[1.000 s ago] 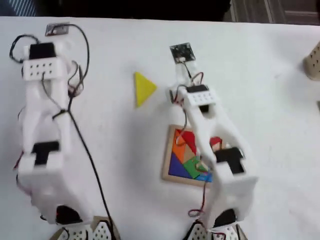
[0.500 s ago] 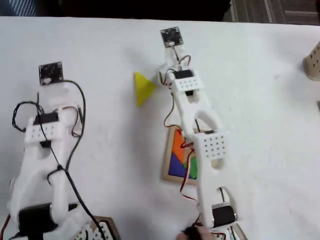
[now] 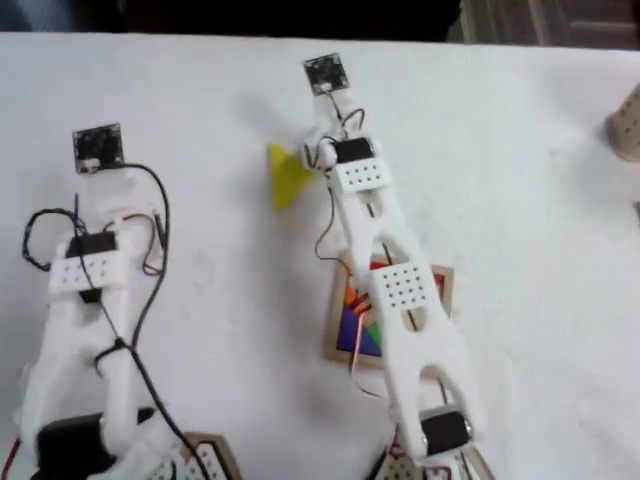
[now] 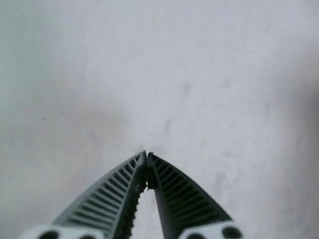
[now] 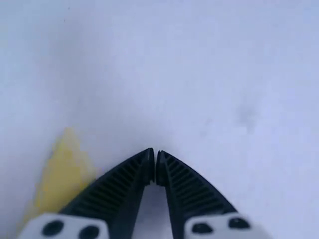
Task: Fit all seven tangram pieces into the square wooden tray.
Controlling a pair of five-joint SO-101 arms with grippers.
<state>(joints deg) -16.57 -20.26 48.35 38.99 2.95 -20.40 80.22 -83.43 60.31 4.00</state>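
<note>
While the yellow triangle [image 3: 287, 178] lies loose on the white table [image 3: 530, 160], well apart from the square wooden tray [image 3: 334, 340], the right gripper [image 5: 153, 160] sits just beside it with its jaws pressed together and nothing between them; whether a finger touches the piece I cannot tell. That is the main hazard as I judge it: moving down or sideways in this clenched state, the tips would shove the thin triangle across the smooth surface or spin it rather than take it, so the jaws need to part and straddle an edge first. A flat piece like this offers little to pinch, and a shallow bite could let it slip out in transit. The right arm [image 3: 400, 290] stretches across the tray, hiding part of the coloured pieces [image 3: 358, 325] set in it, so the shape of the open gap is unclear, and a low carry over the rim could knock seated pieces. The left gripper [image 4: 147, 162], likewise clenched and empty, hangs over bare table well apart from both
</note>
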